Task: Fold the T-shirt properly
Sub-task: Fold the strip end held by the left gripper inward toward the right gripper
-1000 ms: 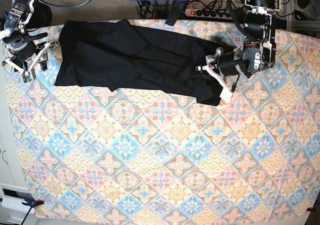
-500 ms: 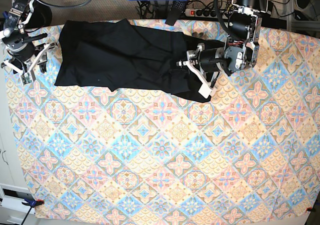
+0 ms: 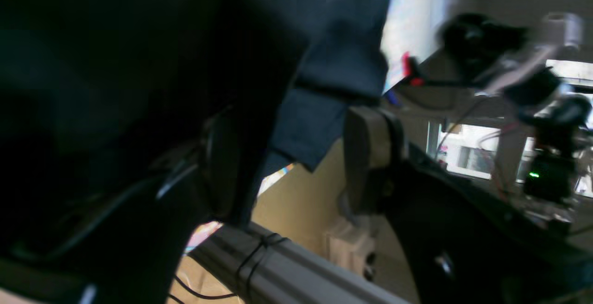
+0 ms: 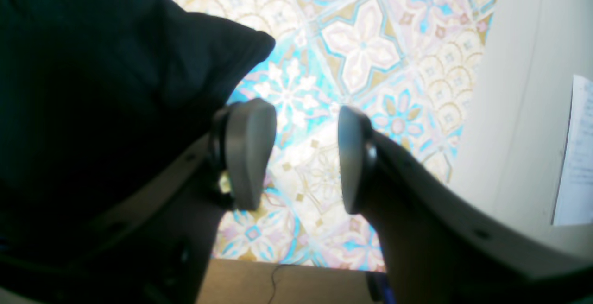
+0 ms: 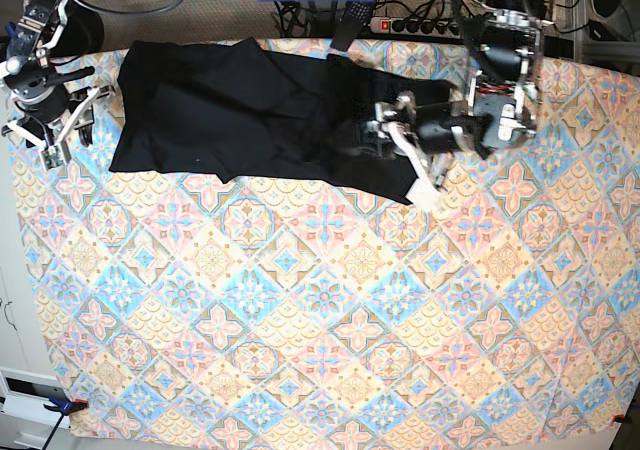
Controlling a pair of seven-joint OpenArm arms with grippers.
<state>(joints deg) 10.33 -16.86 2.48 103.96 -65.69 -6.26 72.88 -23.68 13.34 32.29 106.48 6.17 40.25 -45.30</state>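
Currently, nearest the base camera lies bare patterned tablecloth (image 5: 320,350). Beyond it, the T-shirt (image 5: 250,110) lies stretched in a long band along the far edge of the table, its broader end toward the right arm's side and its narrower end bunched under the left gripper (image 5: 405,150).

That gripper's jaws stand wide apart in the left wrist view, with a loose fold of black cloth hanging between and beside them; nothing appears pinched. The right gripper (image 4: 296,155) hovers just off the shirt's corner, jaws partly apart over bare cloth, holding nothing.

Step in hand, as judged: laying the carried end down onto the body of the shirt. To do it well, the left arm should lift straight clear so no fabric drags with it, then the fold edge wants checking for squareness.

Against the earlier frames, the shirt's end has travelled inward from the table's side, shortening the band, and the jaws have parted from a narrow pinch.
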